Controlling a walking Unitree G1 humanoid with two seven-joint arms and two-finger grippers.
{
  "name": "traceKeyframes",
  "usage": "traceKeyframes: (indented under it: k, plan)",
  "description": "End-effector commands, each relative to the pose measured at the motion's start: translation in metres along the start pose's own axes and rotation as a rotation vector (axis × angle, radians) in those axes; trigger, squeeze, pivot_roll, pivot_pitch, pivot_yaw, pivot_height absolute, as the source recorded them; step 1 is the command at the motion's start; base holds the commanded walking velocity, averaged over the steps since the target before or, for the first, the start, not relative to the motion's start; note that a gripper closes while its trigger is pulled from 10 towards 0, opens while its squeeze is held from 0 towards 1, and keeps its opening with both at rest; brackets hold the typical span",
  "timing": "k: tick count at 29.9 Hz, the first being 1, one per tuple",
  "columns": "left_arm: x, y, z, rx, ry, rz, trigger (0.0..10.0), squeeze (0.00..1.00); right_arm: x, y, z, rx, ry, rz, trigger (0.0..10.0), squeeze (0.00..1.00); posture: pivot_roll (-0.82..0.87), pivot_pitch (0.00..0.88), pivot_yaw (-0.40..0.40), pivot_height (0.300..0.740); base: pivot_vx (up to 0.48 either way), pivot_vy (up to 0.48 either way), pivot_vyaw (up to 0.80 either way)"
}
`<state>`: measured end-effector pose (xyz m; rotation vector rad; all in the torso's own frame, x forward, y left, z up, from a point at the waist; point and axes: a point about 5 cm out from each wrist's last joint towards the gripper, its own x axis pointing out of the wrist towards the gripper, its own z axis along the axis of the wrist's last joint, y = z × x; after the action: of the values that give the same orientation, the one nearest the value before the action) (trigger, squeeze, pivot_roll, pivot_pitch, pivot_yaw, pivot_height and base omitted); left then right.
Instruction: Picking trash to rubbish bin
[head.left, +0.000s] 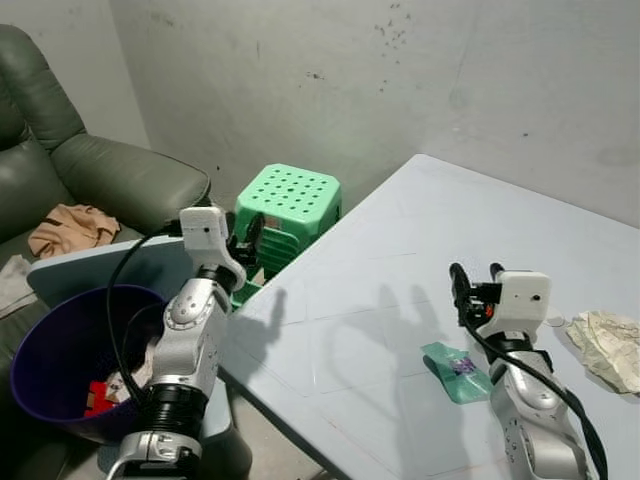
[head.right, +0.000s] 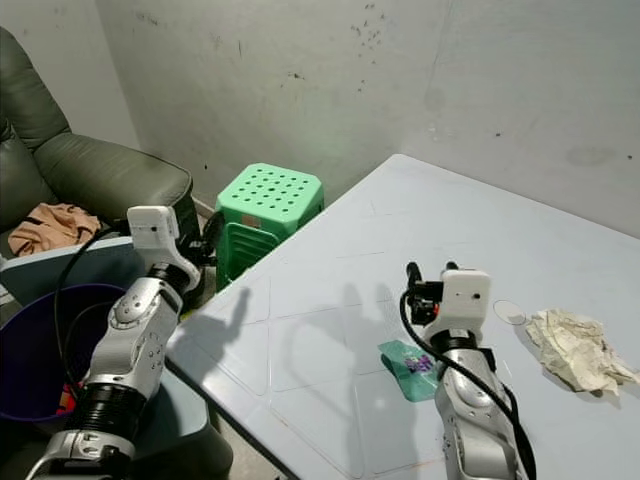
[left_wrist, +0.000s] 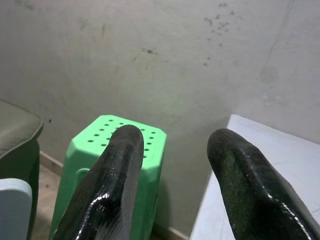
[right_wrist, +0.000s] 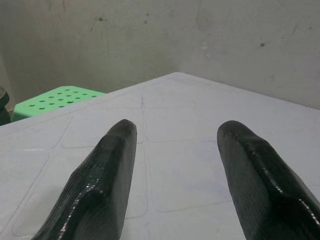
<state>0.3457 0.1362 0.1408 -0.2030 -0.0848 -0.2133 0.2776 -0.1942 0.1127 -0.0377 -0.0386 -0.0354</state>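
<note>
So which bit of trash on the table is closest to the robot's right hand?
The green wrapper, flat beside the right gripper; the crumpled paper lies farther off.

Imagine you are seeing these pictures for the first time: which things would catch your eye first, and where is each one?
The bright green stool stands out against the grey wall, between the sofa and the pale table. On the table, a green wrapper lies beside the right end effector, whose fingers are apart, and crumpled paper sits nearer the table's right edge. The purple bin waits on the robot's left, beside the open left end effector.
</note>
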Motion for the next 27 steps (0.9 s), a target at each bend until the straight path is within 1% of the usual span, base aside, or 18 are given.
traceKeyframes:
  k: [1,8,9,10,12,13,21,27]
  plan:
    - [-0.002,-0.002,-0.002,0.004,0.018,-0.009,10.0,0.00,-0.001,0.000,0.005,-0.001,-0.013,0.008,10.0,0.00,-0.11,0.000,-0.049,0.740,0.000,0.000,0.00]
    - [-0.006,-0.003,-0.005,-0.011,0.040,-0.003,10.0,0.00,-0.004,0.001,0.004,0.000,-0.007,0.015,10.0,0.00,-0.11,0.000,-0.054,0.740,0.000,0.000,0.00]
    - [-0.007,-0.003,-0.006,-0.015,0.046,-0.001,10.0,0.00,-0.005,0.001,0.003,0.001,-0.005,0.016,10.0,0.00,-0.11,0.000,-0.054,0.740,0.000,0.000,0.00]
    - [-0.009,-0.004,-0.009,-0.022,0.074,0.006,10.0,0.00,-0.007,0.002,0.002,0.000,0.002,0.020,10.0,0.00,-0.11,0.000,-0.056,0.740,0.000,0.000,0.00]
    - [-0.011,-0.004,-0.009,-0.012,0.071,0.004,10.0,0.00,-0.009,0.002,0.001,0.001,0.007,0.022,10.0,0.00,-0.11,0.000,-0.059,0.740,-0.412,0.000,0.00]
    - [-0.012,-0.004,-0.010,-0.027,0.069,0.006,10.0,0.00,-0.010,0.002,0.000,0.001,0.012,0.026,10.0,0.00,-0.10,0.000,-0.061,0.740,-0.345,0.000,0.00]
    - [-0.016,-0.003,-0.010,-0.025,0.076,0.024,10.0,0.00,-0.012,0.004,0.000,0.000,0.022,0.042,10.0,0.00,-0.10,0.000,-0.070,0.740,-0.305,0.000,0.00]
    - [-0.017,-0.002,-0.009,-0.026,0.061,0.035,10.0,0.00,-0.012,0.004,0.000,-0.003,0.024,0.055,10.0,0.00,-0.10,0.000,-0.076,0.740,0.000,0.000,0.00]
